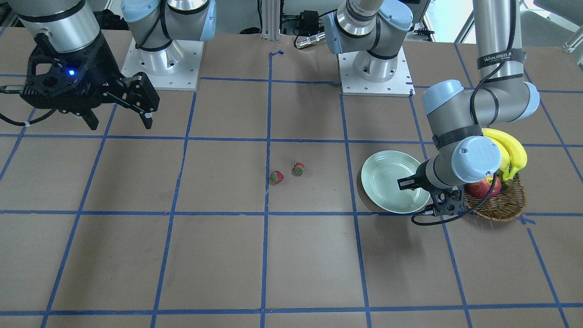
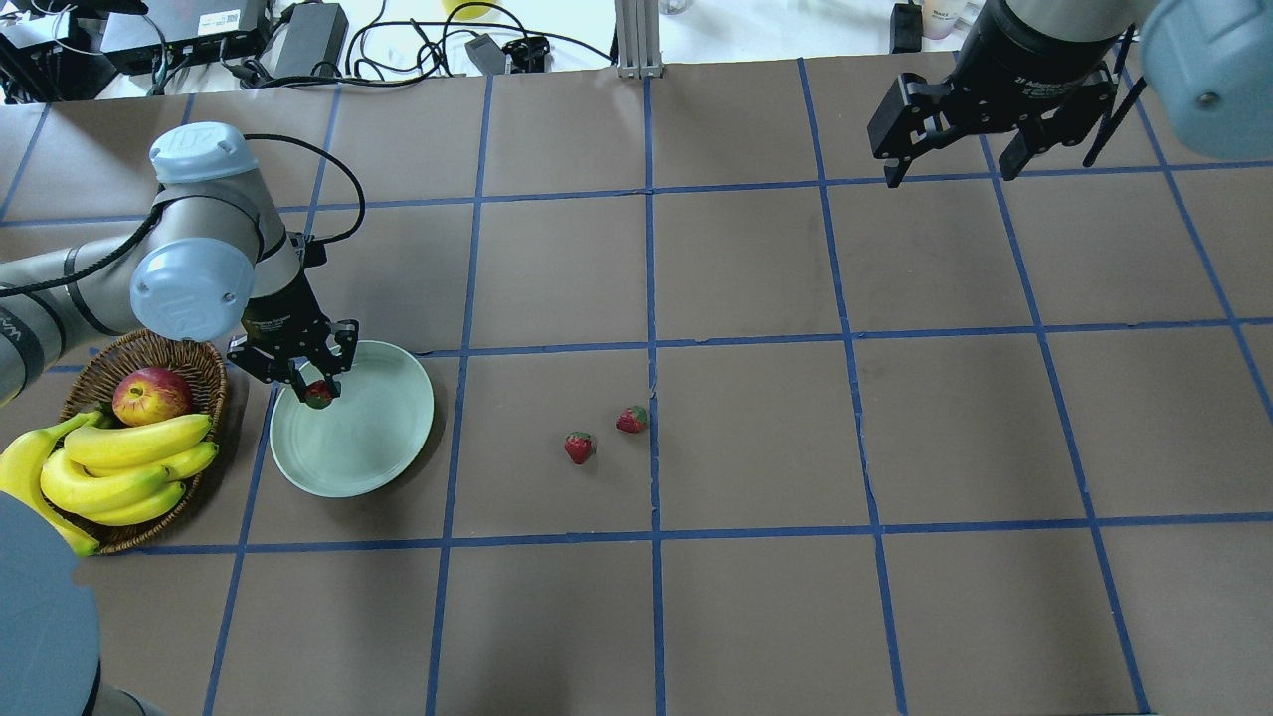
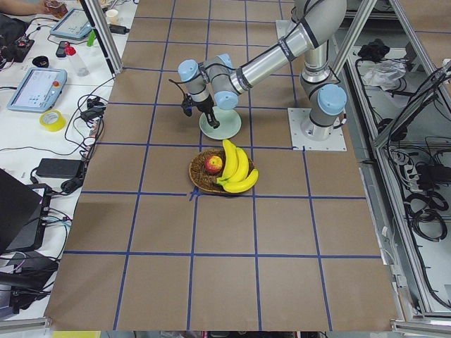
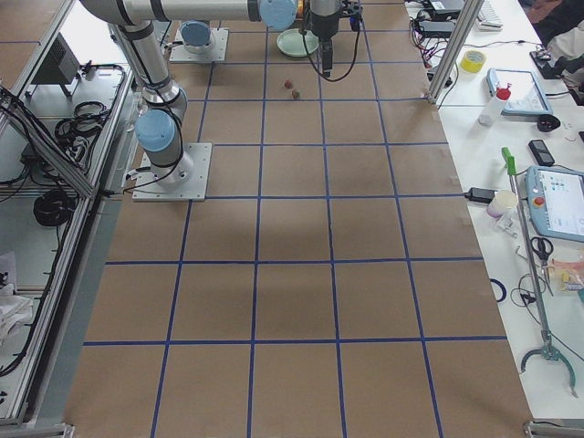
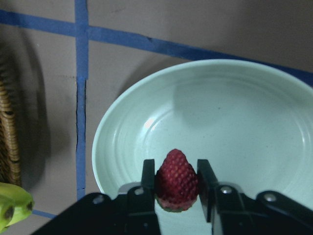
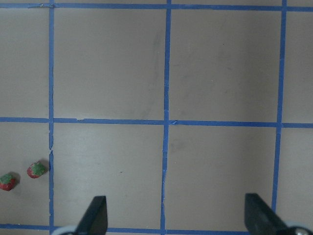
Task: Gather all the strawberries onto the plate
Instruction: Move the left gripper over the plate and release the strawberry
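My left gripper [image 2: 316,389] is opening to let go of a strawberry [image 5: 176,180] just above the near part of the pale mint-green plate [image 2: 373,438]; the plate also shows in the front view [image 1: 382,175] and in the left wrist view [image 5: 234,117]. The plate has nothing lying in it. Two more strawberries lie on the table near its middle [image 2: 580,447] [image 2: 633,420], also in the front view [image 1: 276,177] [image 1: 299,169]. My right gripper [image 2: 953,164] is open and empty, high above the far right of the table [image 1: 120,119].
A brown wicker basket [image 2: 204,373] with an apple [image 2: 151,395] and bananas [image 2: 124,467] stands right beside the plate on its left. Blue tape lines grid the brown table. Cables and power bricks lie past the far edge.
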